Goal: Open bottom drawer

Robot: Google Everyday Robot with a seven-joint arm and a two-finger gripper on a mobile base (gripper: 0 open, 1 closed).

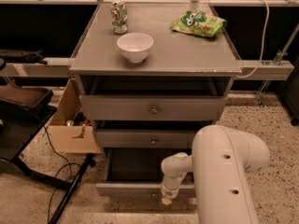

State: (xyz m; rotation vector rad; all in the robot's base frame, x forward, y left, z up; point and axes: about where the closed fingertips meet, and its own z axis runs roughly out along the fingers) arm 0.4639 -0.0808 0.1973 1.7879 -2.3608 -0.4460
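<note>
Most of the pull seems done: the bottom drawer (126,189) stands well out, dark inside exposed, and the gripper (166,199) hangs at its front lip, right of centre, though whether it grips anything I cannot tell.

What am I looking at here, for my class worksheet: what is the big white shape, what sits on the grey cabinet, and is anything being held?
The big white shape is a robot arm. There is one camera view, looking down at the cabinet's front; where the camera is mounted is not on record. The arm's gripper, its hand-like end, is low down at the front of the bottom drawer, which stands pulled out and dark inside. Whether it grips the knob cannot be seen. On the cabinet top sit a white bowl, a drinks can and a green snack bag. A cardboard box stands on the floor beside the cabinet.
</note>
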